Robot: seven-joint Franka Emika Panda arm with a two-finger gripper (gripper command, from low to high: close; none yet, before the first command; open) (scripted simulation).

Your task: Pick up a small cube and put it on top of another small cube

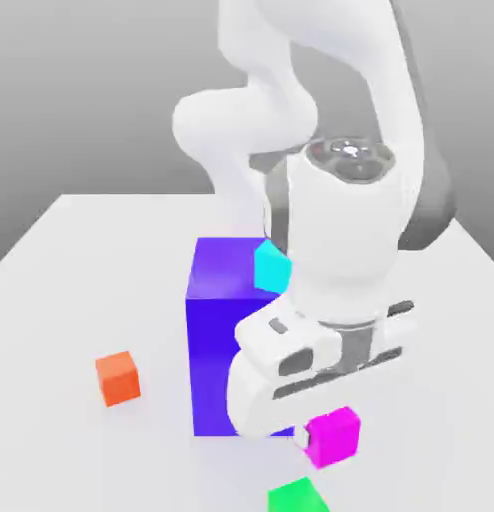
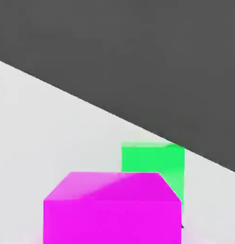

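Jaws clamped on the pink cube (image 1: 334, 436), low right of frame; pickup looks done. Placing it on the green cube (image 1: 296, 496) below remains.

a pale, near-white table (image 1: 81, 260) fills the lower part of the exterior view, its flat top smooth and unmarked, narrowing toward a straight far edge. behind it there is a plain grey backdrop — darker low down near the table's edge, lighter higher up — with no seams, windows or furniture on it. the light is soft and even; faint, blurred shadows lie on the surface. in the hand view the same white surface (image 2: 53, 133) meets a dark grey background along a slanting straight line — flat, featureless grey beyond it.
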